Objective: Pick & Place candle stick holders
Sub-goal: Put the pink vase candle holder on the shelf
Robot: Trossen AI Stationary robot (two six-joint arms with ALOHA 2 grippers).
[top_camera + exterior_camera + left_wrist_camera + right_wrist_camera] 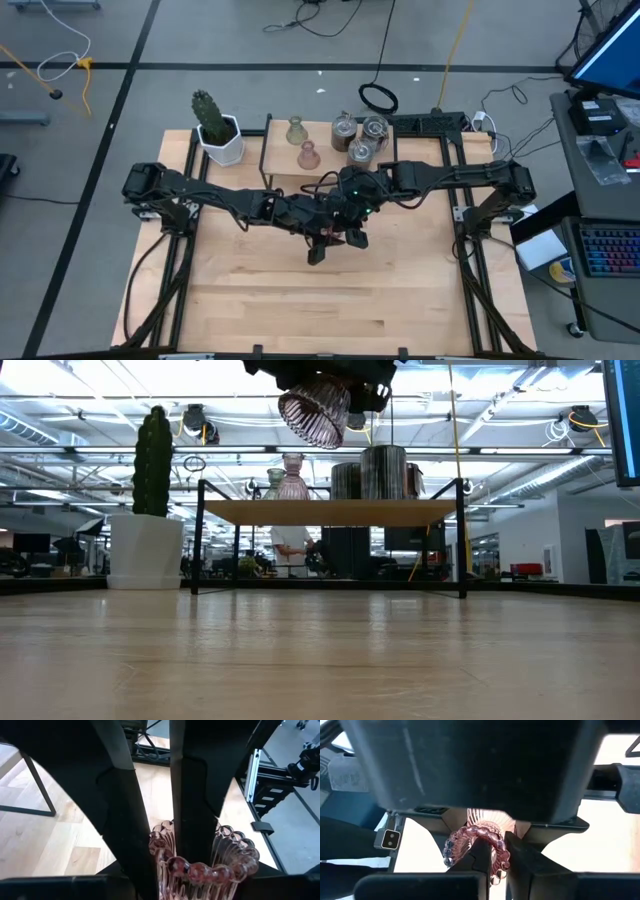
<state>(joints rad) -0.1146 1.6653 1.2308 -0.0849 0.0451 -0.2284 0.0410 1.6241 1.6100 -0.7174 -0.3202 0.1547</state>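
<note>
The pink candle stick holder (313, 410) hangs in the air above the middle of the tabletop (320, 660), tilted, mouth down toward the left in the low view, between both arms. The right end effector (492, 857) is clenched on its beaded rim. The left end effector (161, 845) straddles the same rim, one finger seemingly inside the cup; we cannot tell whether it has clamped. We judge this a hand-over, so we would let the left seat firmly on the rim wall before the right lets go, squeezing gently and keeping both wrists steady. The glass is ribbed, bell-shaped, glossy and probably slippery and brittle. Beyond, the wooden raised shelf (330, 512) carries another pink holder (292, 478) and ribbed silvery holders (383, 470).
</note>
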